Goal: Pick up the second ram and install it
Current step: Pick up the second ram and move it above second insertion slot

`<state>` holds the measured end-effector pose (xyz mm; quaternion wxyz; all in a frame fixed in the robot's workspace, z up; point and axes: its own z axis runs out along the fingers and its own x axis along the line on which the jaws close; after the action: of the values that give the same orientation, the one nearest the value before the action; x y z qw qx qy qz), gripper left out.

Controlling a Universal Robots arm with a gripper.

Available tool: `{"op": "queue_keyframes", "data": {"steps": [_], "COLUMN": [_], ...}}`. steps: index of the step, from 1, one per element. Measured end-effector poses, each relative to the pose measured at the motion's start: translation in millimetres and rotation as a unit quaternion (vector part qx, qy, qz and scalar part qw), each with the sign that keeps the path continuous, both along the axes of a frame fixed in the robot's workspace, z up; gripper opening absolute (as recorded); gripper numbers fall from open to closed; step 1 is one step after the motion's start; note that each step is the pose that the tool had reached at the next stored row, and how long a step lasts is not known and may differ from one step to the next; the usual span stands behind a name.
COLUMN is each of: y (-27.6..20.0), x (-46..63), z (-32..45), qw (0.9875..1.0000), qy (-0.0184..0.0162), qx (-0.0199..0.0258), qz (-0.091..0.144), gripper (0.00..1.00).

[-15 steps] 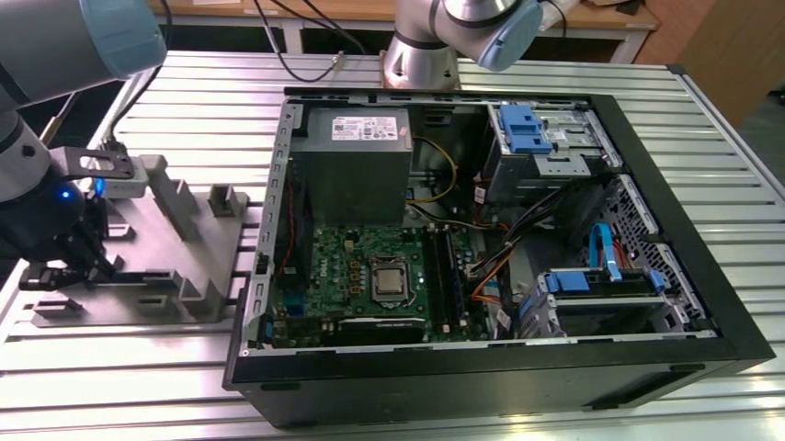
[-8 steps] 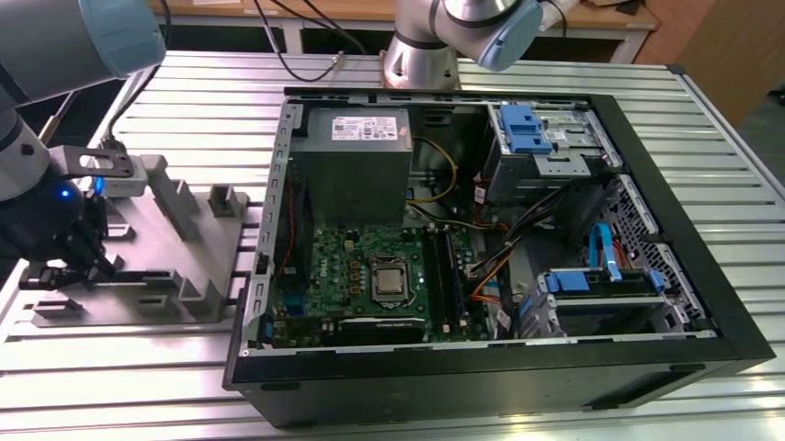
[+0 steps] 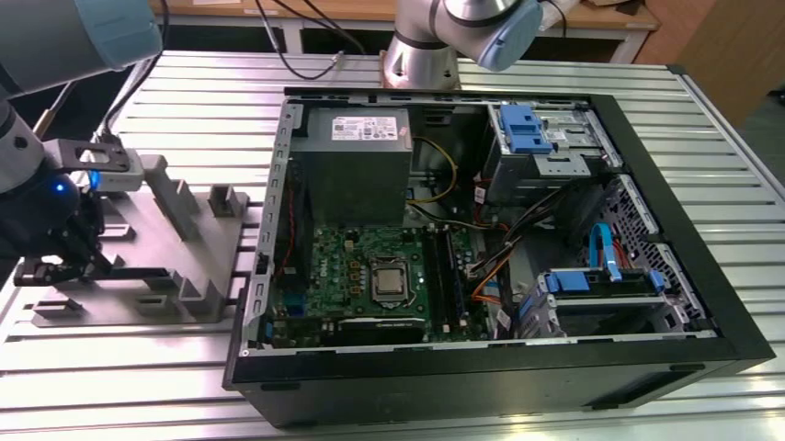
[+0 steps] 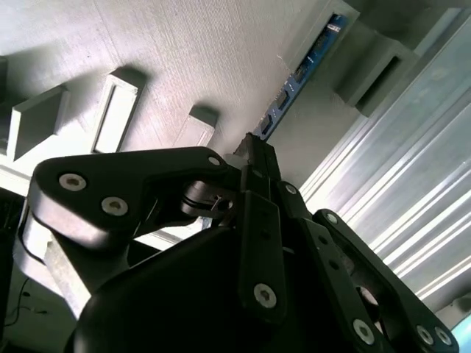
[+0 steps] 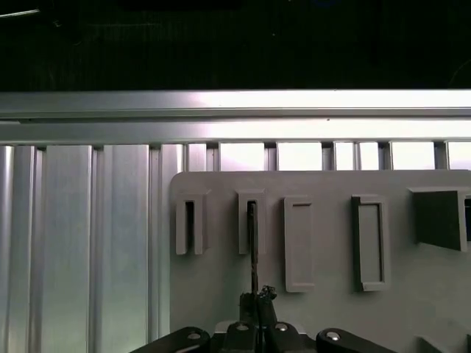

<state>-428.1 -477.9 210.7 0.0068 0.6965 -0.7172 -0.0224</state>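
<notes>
Standing on edge, the second ram sits in a slot of the grey tray. Judge it light, stiff and fragile, and hold it by the board edges, off the chips. Your gripper has its fingers pinched on one end. In the exterior view, the tray is at nine o'clock of the computer case.

Silver-grey robot arm with pale blue joint caps.
Black end effector: jointed links dotted with round silver screws.

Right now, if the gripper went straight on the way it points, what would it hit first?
The ram, edge-on in its slot; the jaws of the gripper look shut on it. Past it lies the grey tray, though depth is unclear.
</notes>
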Motion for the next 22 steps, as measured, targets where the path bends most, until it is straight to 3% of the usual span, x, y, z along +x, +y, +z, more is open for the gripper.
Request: {"op": "queue_keyframes", "data": {"steps": [22], "y": [0.0], "x": [0.0], "z": [65.3], "qw": [1.0000], "qy": [-0.0001], "qx": [0.0001], "qz": [0.000], "gripper": [0.11]}}
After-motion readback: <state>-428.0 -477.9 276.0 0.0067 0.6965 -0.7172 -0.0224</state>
